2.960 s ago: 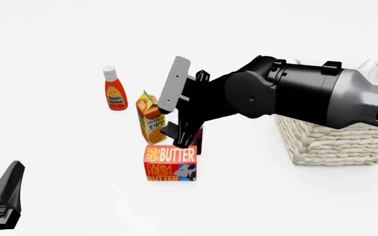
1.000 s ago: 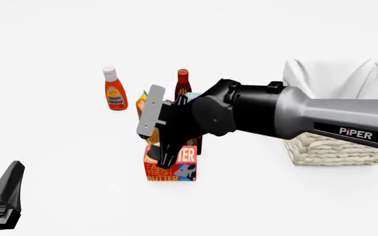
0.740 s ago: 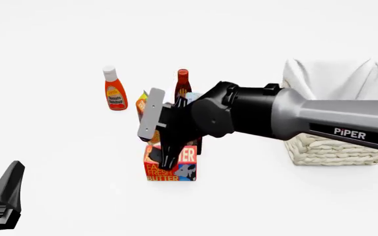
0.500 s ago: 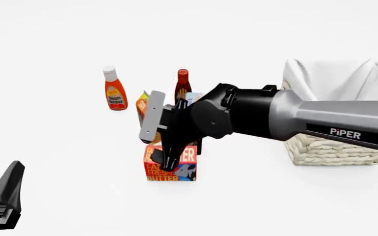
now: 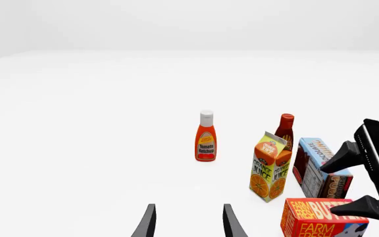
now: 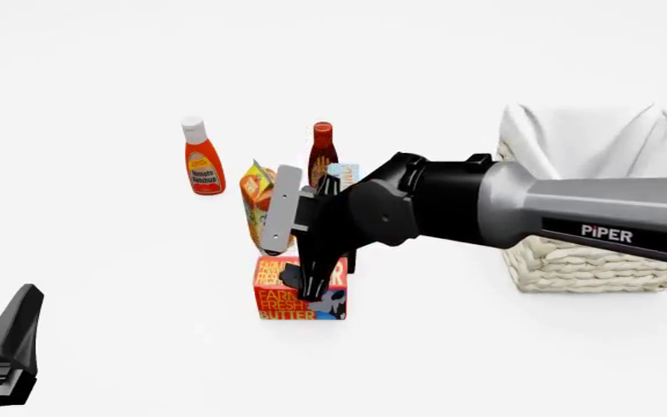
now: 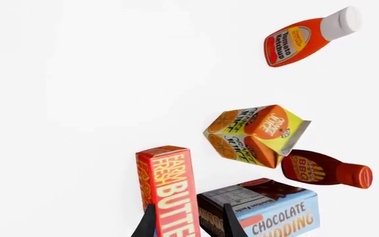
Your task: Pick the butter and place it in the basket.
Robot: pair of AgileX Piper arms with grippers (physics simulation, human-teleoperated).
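Observation:
The butter [image 6: 296, 295] is a red and orange box standing on the white table in front of the other groceries; it also shows in the left wrist view [image 5: 321, 220] and the right wrist view [image 7: 168, 190]. My right gripper [image 6: 308, 276] hangs low over its top, open, one dark finger in front of its upper face. In the right wrist view the gripper [image 7: 188, 224] straddles the butter's edge and the pudding box beside it. The basket [image 6: 594, 261] stands at the right, partly behind the right arm. My left gripper [image 6: 3, 356] rests open at the near left.
Behind the butter stand an orange juice carton [image 6: 257, 201], a dark sauce bottle [image 6: 322, 152] and a chocolate pudding box [image 7: 275, 212], close together. A ketchup bottle [image 6: 202, 159] stands apart at the far left.
The right arm has swung down from well above the groceries, and in the last second the gripper has sunk lower and slightly right onto the butter's top. The left arm has not moved.

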